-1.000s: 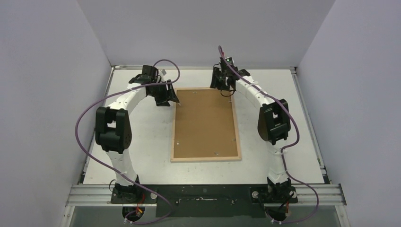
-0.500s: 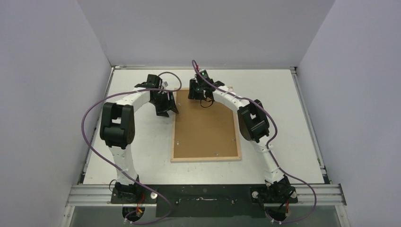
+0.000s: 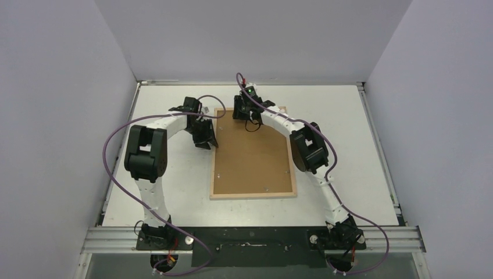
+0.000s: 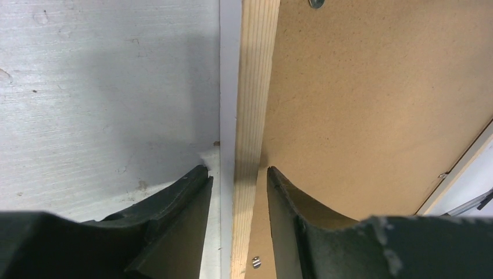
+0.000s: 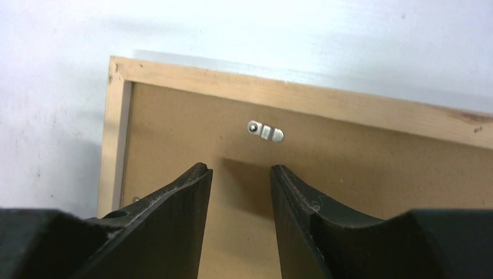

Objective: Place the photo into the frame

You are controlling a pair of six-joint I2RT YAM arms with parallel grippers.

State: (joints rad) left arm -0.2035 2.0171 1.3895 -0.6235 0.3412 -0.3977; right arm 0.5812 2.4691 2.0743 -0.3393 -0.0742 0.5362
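Observation:
The frame lies face down on the table, pale wood back up, with a brown backing board filling it. The photo is hidden. My left gripper sits low at the frame's left rail. In the left wrist view its jaws straddle the wood rail, the inner finger at the board's edge, the outer one a little apart from the rail's white side. My right gripper hovers over the board near the far rail, open with nothing between its fingers.
A small metal turn clip sits on the backing board just below the far rail, ahead of the right fingers. More clips dot the board's edges. Grey walls enclose the white table on three sides.
The right arm has moved a little left, from just right of the middle of the frame's far rail to just left of it. The left gripper has slid nearer along the left rail, and its jaws have narrowed.

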